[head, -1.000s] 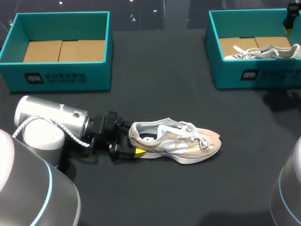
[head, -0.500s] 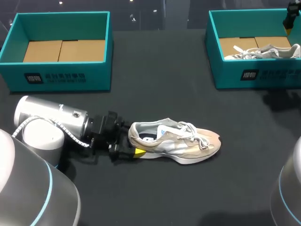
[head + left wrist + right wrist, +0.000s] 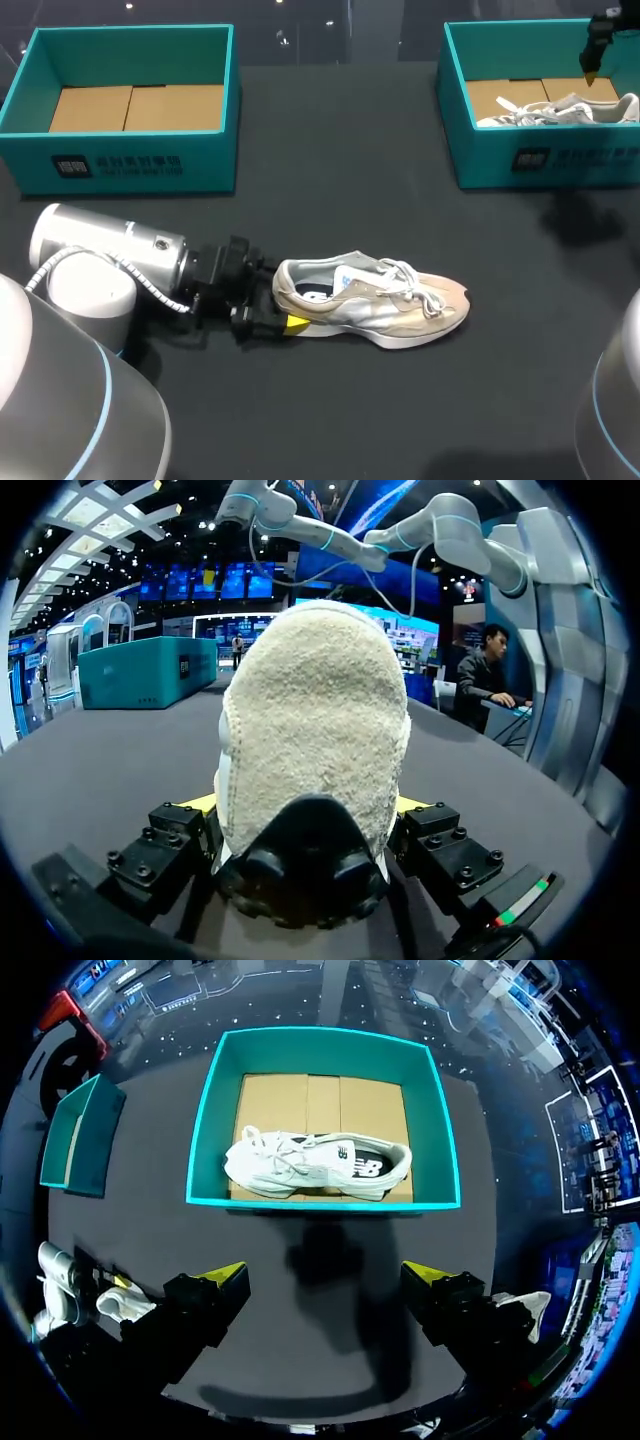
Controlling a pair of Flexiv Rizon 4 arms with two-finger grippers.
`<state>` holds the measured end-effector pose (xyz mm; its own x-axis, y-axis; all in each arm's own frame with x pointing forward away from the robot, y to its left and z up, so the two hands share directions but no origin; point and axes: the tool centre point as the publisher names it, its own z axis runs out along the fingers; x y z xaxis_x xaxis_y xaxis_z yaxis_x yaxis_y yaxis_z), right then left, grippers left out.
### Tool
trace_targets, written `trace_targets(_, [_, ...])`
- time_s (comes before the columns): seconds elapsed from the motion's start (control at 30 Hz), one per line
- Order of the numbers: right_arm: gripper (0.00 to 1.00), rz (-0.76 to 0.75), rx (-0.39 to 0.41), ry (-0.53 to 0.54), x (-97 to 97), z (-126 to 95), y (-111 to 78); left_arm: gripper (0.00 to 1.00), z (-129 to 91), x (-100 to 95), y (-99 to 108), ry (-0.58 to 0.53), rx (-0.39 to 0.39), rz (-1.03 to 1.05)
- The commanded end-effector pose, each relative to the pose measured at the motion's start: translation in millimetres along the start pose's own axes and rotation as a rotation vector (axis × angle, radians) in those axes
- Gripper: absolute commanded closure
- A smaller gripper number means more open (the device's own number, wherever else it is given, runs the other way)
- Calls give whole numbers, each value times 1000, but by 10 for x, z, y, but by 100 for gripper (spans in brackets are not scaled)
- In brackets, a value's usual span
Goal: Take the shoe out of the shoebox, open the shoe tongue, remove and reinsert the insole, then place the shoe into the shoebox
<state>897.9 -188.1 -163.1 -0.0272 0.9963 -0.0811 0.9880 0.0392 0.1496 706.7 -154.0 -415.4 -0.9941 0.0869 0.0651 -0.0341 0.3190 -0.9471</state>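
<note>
The shoe (image 3: 380,305) is laid out on the table (image 3: 350,420), its heel clamped between the fingers of the left gripper (image 3: 305,810). The tongue seems unopened, though this is hard to judge; insole work and reboxing are left. The right gripper (image 3: 325,1275) is held open above a shoebox (image 3: 205,1120) containing a second shoe (image 3: 315,1165).

**Fig.** Robot test/demo station; show stand in an exhibition hall. Evidence: matte black worktop (image 3: 350,400) flanked by a silver-grey, cyan-ringed left robot arm (image 3: 100,250) and a matching right robot arm (image 3: 620,430). Two open teal cardboard boxes act as fixtures: left teal box (image 3: 130,160), right teal box (image 3: 560,160). Props only: beige-and-silver lace-up trainer (image 3: 380,300) on the worktop, white lace-up trainer (image 3: 560,108) in the right teal box.
</note>
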Motion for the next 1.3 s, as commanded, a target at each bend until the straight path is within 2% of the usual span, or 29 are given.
trace_targets(0.03, [0,17,-67,-34,339,-200,-516,100,-32,32,32,-2,0,0])
trace_targets(0.17, [0,27,-72,-50,807,-314,-838,100,-32,32,32,-2,0,0])
trace_targets(0.37, [0,41,-81,-117,1494,-427,-1192,100,-32,32,32,-2,0,0])
trace_targets(0.6, [0,40,-72,-151,2137,-413,-1436,100,-32,32,32,-2,0,0])
trace_targets(0.7, [0,44,-69,-155,2347,-401,-1487,100,-32,32,32,-2,0,0])
trace_targets(0.77, [0,43,-55,-135,2438,-388,-1494,100,-32,32,32,-2,0,0])
trace_targets(1.23, [0,43,-55,-135,2438,-388,-1494,100,-32,32,32,-2,0,0])
trace_targets(1.3, [0,38,-50,-170,2555,-375,-1518,100,-32,32,32,-2,0,0])
